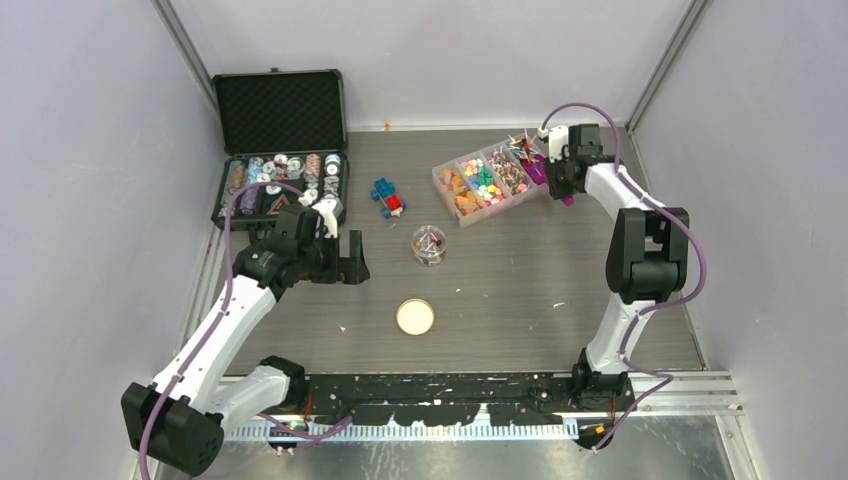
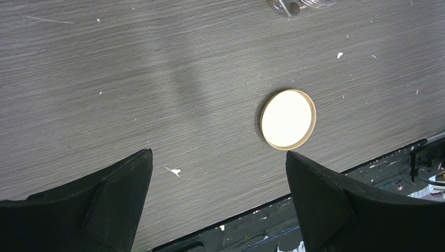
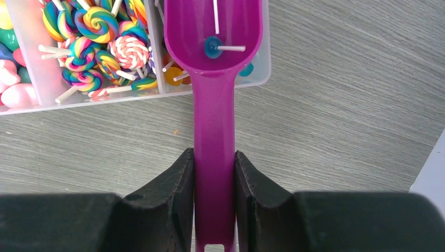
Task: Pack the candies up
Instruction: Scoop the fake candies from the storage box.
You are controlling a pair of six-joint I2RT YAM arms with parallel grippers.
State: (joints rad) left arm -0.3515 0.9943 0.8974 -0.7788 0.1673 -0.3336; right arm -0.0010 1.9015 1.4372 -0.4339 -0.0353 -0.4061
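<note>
Nearest the arm bases, we see the disc (image 1: 415, 317) lying flat on the table (image 1: 520, 290), pale in the middle with a thin tan rim. From the left wrist it sits just beyond the right fingertip (image 2: 288, 119).

The left gripper (image 1: 352, 260) hangs over bare table to the left of the disc and a little farther out. Its fingers (image 2: 126, 178) are spread wide with nothing between them.

Just past the disc stands the jar (image 1: 429, 244), clear and upright, well apart from both grippers. There are a few coloured bits inside (too small for us to name). Only its base edge shows at the top of the left wrist view (image 2: 299, 4).

Farther out and to the left lies the toy (image 1: 388, 197), blue and red, alone on the table.

Beyond and to the right is the tray (image 1: 500, 203), a clear box split into compartments, and the candies (image 1: 483, 178) fill it in orange, green, pink and mixed colours. The right wrist view shows swirled lollipops (image 3: 99, 47) piled in one compartment.

The right gripper (image 1: 556, 180) is at the tray's right end, its fingers (image 3: 178, 184) pressed narrow on the handle of the purple scoop (image 3: 212, 105). The scoop's bowl reaches over the end compartment and carries one blue lollipop (image 3: 213, 46).

At the far left the black case (image 1: 280, 150) stands open with its lid upright, rows of poker chips inside.
</note>
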